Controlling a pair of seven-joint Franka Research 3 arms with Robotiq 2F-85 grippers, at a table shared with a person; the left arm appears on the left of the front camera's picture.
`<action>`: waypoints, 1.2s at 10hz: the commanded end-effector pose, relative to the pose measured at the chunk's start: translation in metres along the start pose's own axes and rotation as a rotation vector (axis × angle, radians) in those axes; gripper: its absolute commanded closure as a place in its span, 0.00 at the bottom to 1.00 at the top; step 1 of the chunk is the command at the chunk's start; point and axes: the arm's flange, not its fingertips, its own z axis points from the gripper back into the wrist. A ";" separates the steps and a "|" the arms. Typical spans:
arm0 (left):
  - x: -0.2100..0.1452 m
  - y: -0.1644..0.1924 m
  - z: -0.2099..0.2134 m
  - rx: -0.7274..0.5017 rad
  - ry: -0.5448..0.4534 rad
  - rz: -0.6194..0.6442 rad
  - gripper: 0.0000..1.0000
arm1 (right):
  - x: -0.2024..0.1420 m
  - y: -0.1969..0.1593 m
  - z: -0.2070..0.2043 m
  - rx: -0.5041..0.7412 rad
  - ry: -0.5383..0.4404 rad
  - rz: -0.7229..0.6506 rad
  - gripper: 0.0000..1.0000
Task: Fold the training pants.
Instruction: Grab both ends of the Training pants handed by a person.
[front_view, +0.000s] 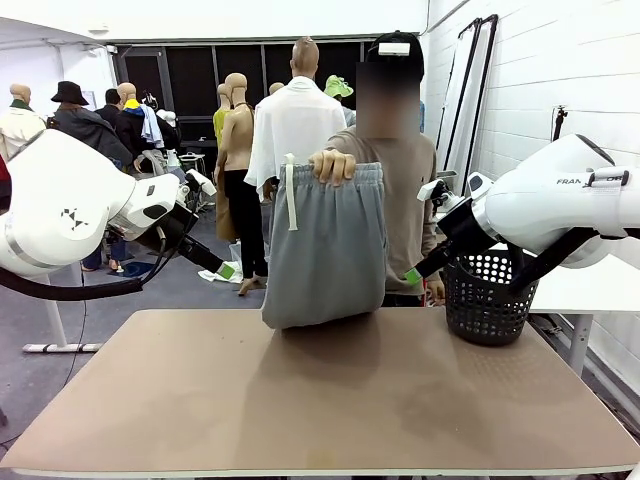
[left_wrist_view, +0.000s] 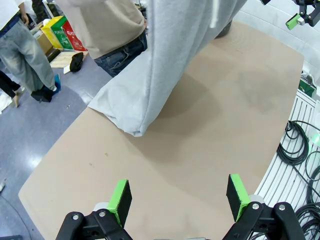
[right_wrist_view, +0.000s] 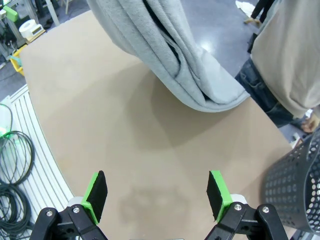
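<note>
Soft light-grey training pants (front_view: 325, 250) hang upright from a person's hand (front_view: 333, 165), midway between our left gripper (front_view: 228, 270) and right gripper (front_view: 413, 277), both wide open, empty.

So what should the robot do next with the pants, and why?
Probably wait for the pants to be laid down. The person's hand holds the pants up by the waistband, their bottom end just reaching the far side of the table. The left gripper and right gripper are open and well back from the cloth, so nothing lies flat to fold.
</note>
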 end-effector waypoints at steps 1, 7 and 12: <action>-0.001 0.001 0.000 -0.004 0.004 -0.004 0.00 | 0.000 0.000 0.000 0.005 -0.003 -0.004 0.00; 0.001 0.000 0.001 -0.009 0.022 -0.013 0.00 | 0.000 -0.002 0.000 0.003 0.012 0.016 0.00; 0.016 0.015 0.007 0.022 0.043 -0.278 0.00 | 0.006 -0.024 0.014 -0.036 -0.027 0.301 0.00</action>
